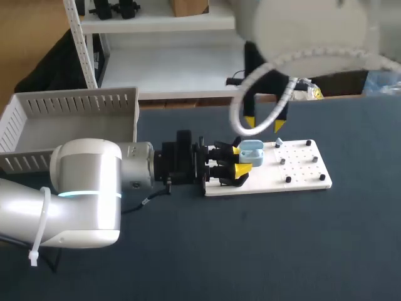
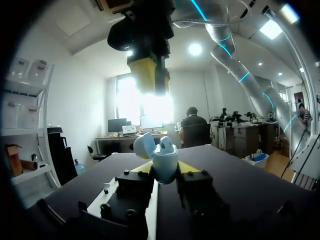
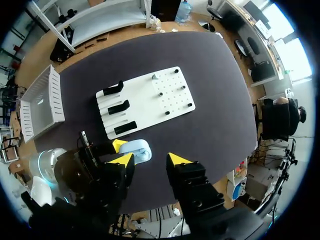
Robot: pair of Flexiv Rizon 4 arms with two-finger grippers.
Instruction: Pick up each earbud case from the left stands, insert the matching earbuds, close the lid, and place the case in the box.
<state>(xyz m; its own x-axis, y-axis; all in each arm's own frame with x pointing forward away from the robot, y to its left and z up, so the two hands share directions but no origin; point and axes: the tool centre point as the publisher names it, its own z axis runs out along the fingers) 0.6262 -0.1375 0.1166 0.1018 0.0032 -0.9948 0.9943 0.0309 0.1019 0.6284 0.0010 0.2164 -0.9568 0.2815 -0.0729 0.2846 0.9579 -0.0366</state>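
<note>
A pale blue earbud case [image 1: 252, 150] is held just over the left end of the white board [image 1: 301, 166], with my left gripper [image 1: 243, 160] shut on it. In the left wrist view the case [image 2: 164, 162] sits between the yellow tips with its lid [image 2: 145, 145] swung open and an earbud [image 2: 166, 145] inside. Above the case hangs my right gripper [image 1: 264, 124], open and holding nothing. From the right wrist view, the right gripper [image 3: 150, 160] is high over the case [image 3: 137, 150].
The white slatted box [image 1: 69, 106] stands at the table's back left. The board [image 3: 150, 97] carries three black stands [image 3: 117, 107] on its left half and small pegs on its right. A small pale piece [image 1: 279, 144] rests on the board's far edge.
</note>
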